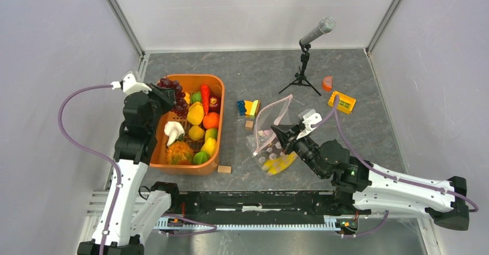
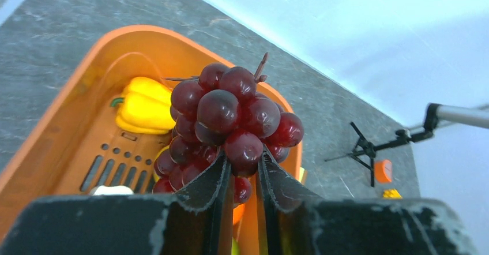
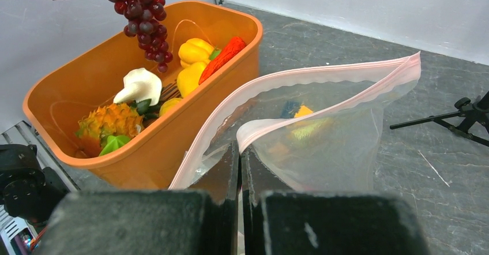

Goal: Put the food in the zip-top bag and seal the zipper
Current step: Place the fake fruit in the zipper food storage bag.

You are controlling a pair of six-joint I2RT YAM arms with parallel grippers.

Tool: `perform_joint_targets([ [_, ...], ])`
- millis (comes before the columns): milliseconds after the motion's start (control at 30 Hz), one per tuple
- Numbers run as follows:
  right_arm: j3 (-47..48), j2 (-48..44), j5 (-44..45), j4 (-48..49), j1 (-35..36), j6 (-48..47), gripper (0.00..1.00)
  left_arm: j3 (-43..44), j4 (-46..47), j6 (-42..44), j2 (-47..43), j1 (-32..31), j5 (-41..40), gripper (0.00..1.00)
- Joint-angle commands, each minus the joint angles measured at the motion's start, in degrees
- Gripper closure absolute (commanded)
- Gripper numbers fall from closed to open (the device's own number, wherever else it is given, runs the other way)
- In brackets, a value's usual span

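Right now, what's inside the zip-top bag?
A yellow piece seems to lie at the zip-top bag's closed end. The right gripper, shut on the zipper, and its arm hide part of it.

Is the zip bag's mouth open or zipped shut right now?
Open. The zipper strips curve wide apart, and the right gripper pinches one edge.

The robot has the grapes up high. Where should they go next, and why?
Probably sideways to the zip-top bag: the left gripper holds the grapes above the orange tub, and the right gripper pinches the bag's mouth open.
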Motion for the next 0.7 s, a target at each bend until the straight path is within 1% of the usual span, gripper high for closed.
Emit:
perform_joint_targets([
  [0, 2.1, -0.1, -0.4, 2.1, 0.1, 0.6, 0.99, 4.6, 3.6, 2.4, 0.2, -0.1, 9.9, 0.98],
  [167, 1.6, 0.3, -0.2, 2.6, 0.1, 1.0, 0.99, 6.9, 6.8, 0.7, 0.8, -0.2, 24.0, 0.98],
  [300, 1.1, 0.5, 0.5, 3.5, 0.1, 1.3, 0.99, 7.1, 12.3, -3.1, 0.1, -0.5, 32.4, 0.98],
  [433, 0.9, 0.9, 0.7, 3.9, 0.1, 2.3, 0.99, 7.9, 16.8, -6.3, -0.5, -0.9, 37.9, 0.98],
  [533, 0.9, 1.9, 1.7, 3.8, 0.1, 4.2, 0.99, 7.5, 22.8, -10.7, -0.8, -1.7, 41.3, 0.98],
  [667, 1.8, 4.4, 4.8, 2.3, 0.1, 9.6, 0.99, 7.0, 27.9, -14.3, -0.8, -4.5, 41.3, 0.98],
])
